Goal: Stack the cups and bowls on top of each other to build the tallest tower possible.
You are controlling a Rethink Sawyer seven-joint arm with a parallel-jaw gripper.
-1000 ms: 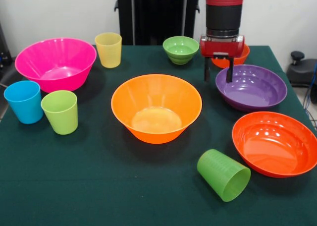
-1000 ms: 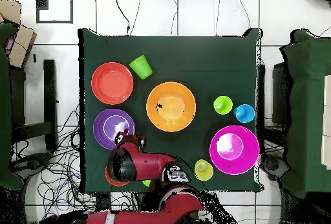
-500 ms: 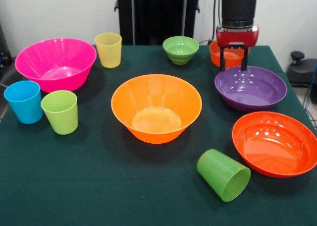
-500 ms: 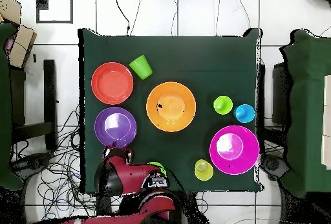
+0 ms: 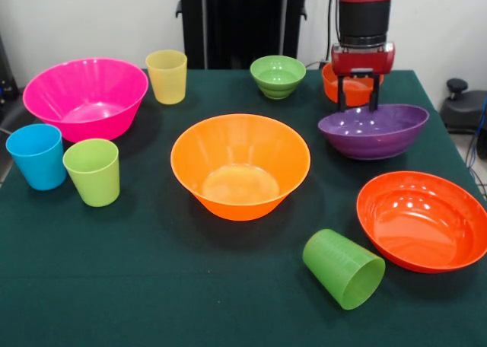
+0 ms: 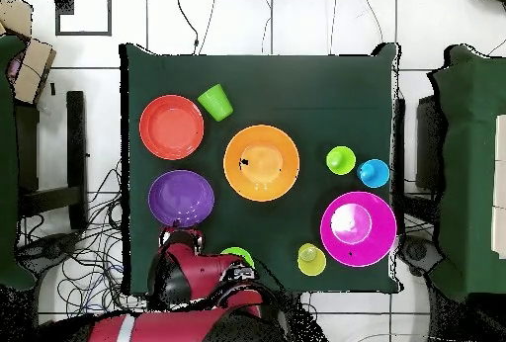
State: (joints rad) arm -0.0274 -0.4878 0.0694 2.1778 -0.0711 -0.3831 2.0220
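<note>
My gripper [image 5: 358,103] hangs over the far rim of the purple bowl [image 5: 373,134], its two fingers apart and their tips at that rim. The bowl is tilted, its near side raised off the cloth; it also shows in the overhead view [image 6: 181,198]. The large orange bowl [image 5: 240,164] stands upright mid-table. Behind my gripper sits the small orange bowl [image 5: 332,84], and the small green bowl [image 5: 278,75] is to its left. A yellow cup [image 5: 167,76] stands at the back beside the large pink bowl [image 5: 85,96]. Nothing is stacked.
The wide red-orange bowl [image 5: 422,219] sits at the front right. A darker green cup [image 5: 344,269] lies on its side near the front edge. A blue cup [image 5: 36,156] and a lime cup [image 5: 92,171] stand upright at the left.
My gripper moved from the purple bowl's left rim to its far rim. The bowl has since tipped up and shifted a little to the left in the front view.
</note>
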